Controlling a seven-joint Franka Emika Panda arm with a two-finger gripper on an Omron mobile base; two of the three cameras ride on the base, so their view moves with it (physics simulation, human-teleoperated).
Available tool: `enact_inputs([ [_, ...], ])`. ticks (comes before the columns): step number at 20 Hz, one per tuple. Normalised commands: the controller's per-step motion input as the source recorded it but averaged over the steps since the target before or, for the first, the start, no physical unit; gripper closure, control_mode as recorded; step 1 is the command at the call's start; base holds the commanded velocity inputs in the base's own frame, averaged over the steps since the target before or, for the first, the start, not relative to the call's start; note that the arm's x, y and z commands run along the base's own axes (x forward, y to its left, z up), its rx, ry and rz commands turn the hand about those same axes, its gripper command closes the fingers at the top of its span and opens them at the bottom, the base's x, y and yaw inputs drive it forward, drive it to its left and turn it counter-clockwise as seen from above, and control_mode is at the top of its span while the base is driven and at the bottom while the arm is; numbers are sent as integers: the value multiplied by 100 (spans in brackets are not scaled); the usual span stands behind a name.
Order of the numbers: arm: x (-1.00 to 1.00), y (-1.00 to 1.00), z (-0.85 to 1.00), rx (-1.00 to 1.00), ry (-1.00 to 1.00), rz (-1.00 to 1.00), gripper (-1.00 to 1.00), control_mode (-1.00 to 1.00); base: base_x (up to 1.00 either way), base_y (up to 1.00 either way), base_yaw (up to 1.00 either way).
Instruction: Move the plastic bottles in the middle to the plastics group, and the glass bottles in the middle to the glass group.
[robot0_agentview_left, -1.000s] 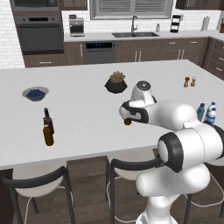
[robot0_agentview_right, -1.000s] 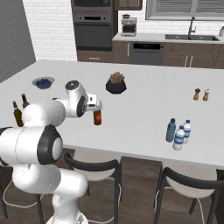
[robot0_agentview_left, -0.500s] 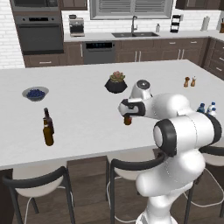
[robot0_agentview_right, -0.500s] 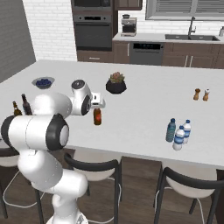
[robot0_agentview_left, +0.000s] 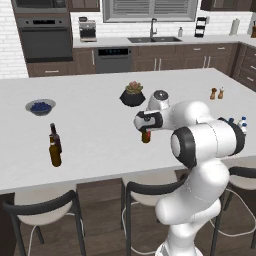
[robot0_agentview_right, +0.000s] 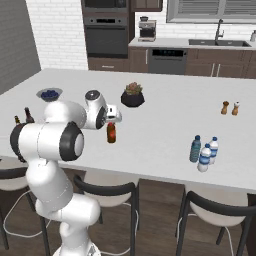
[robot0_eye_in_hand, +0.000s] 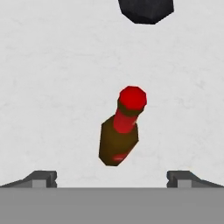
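Amber glass bottle (robot0_eye_in_hand: 119, 139) stands upright mid-tabletop (robot0_agentview_left: 100, 135), near the dark plant pot (robot0_agentview_left: 132, 97). End effector (robot0_eye_in_hand: 112, 178) hovers above, fingers wide apart, holding nothing. Closing off-centre could tip the narrow-necked bottle over.

Arm folds in tighter over the last second: elbow swings up and away from the cameras, sitting higher and further left in left base view. Gripper (robot0_agentview_left: 145, 125) shifts slightly, now hanging right above the red-capped amber bottle (robot0_agentview_left: 146, 136). Jaws stay wide open; bottle hasn't moved.
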Motion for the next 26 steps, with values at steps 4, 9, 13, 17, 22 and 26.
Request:
enact_inputs([
  [4, 23, 0, -30, 0, 0, 0, -100, -100, 0, 0, 0],
  [9, 24, 0, -24, 0, 0, 0, -100, -100, 0, 0, 0],
  [13, 24, 0, -15, 0, 0, 0, -100, -100, 0, 0, 0],
  [17, 28, 0, -22, 0, 0, 0, -100, -100, 0, 0, 0],
  [22, 21, 0, -16, 0, 0, 0, -100, -100, 0, 0, 0],
  [26, 14, 0, -15, 0, 0, 0, -100, -100, 0, 0, 0],
])
